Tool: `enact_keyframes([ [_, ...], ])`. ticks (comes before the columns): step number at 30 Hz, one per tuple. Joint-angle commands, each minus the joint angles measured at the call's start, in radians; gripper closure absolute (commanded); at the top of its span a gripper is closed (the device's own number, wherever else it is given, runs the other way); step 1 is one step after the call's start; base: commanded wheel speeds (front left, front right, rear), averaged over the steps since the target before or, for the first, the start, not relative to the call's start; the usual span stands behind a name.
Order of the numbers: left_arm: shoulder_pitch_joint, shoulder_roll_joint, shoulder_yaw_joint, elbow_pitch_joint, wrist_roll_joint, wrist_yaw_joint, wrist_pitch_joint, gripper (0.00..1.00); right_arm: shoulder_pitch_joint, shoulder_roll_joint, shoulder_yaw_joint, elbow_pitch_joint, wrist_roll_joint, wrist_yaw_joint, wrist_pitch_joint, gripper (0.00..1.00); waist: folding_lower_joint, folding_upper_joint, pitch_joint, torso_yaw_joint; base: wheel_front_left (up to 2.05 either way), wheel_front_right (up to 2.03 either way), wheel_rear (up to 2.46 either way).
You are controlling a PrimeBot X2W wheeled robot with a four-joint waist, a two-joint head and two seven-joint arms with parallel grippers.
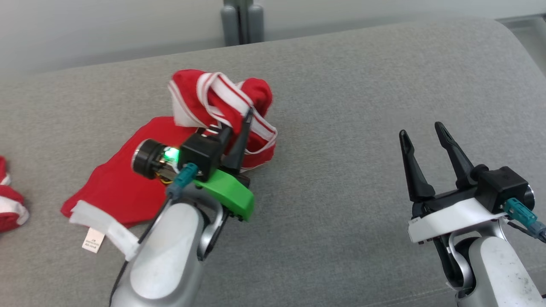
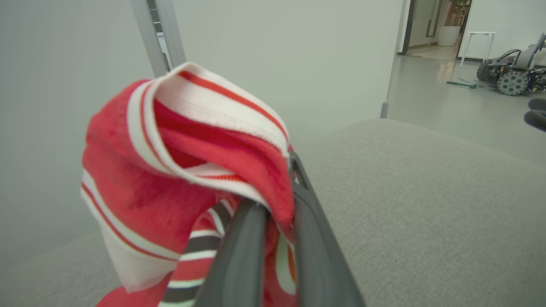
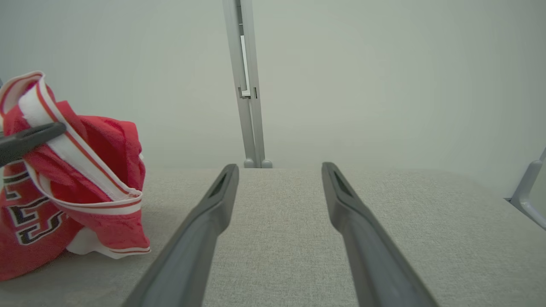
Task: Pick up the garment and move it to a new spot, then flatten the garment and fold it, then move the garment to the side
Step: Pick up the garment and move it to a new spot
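The garment is red with white striped trim and lies crumpled on the grey upholstered surface. Its lower part spreads flat toward the left, with a white label at the hem. My left gripper is shut on a bunched fold of it, holding that part raised. In the left wrist view the garment drapes over the closed left gripper. My right gripper stands open and holds nothing, well to the right. The right wrist view has the garment left of the right gripper.
Another red and white piece of cloth lies at the left edge. A grey post stands behind the surface against a pale wall. To the right of a doorway a wheeled machine and a white stool stand on the floor.
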State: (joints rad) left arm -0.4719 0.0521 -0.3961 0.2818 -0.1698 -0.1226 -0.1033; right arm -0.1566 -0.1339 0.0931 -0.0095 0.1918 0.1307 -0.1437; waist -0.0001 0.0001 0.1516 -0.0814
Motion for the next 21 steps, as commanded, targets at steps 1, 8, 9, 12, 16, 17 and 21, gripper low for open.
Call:
enact_keyframes([
  [1,-0.024,0.001,-0.046,0.012,-0.016,-0.002,-0.001,1.00,-0.017,0.012,0.001,0.004,0.010,0.000,-0.012,0.00,0.0001,-0.0001,0.134,-0.169,0.00,0.00,0.00],
  [8,-0.095,0.003,-0.307,0.102,-0.140,-0.005,-0.001,0.85,-0.026,0.041,-0.010,0.037,0.019,0.000,-0.049,0.00,0.0001,-0.0001,0.191,-0.238,0.00,0.00,0.00],
  [9,-0.103,0.003,-0.325,0.111,-0.151,0.002,-0.006,0.65,-0.028,0.043,-0.011,0.042,0.018,0.000,-0.054,0.00,0.0001,-0.0001,0.192,-0.239,0.00,0.00,0.00],
  [12,-0.124,0.002,-0.375,0.129,-0.172,0.031,-0.038,0.00,-0.032,0.049,-0.014,0.055,0.013,0.000,-0.065,0.00,0.0001,-0.0001,0.178,-0.226,0.00,0.00,0.00],
  [16,-0.139,0.002,-0.399,0.126,-0.180,0.064,-0.085,0.00,-0.025,0.050,-0.016,0.072,0.009,0.000,-0.071,0.00,0.0001,-0.0001,0.134,-0.176,0.00,0.00,0.00],
  [17,-0.136,0.002,-0.397,0.123,-0.184,0.070,-0.095,0.00,-0.021,0.047,-0.017,0.076,0.005,0.000,-0.071,0.00,0.0001,-0.0001,0.121,-0.162,0.00,0.00,0.00],
  [21,-0.089,0.027,-0.357,0.103,-0.193,0.115,-0.125,0.00,-0.002,0.041,-0.018,0.084,0.003,0.000,-0.065,0.00,0.0001,-0.0001,0.065,-0.101,0.00,0.00,0.00],
])
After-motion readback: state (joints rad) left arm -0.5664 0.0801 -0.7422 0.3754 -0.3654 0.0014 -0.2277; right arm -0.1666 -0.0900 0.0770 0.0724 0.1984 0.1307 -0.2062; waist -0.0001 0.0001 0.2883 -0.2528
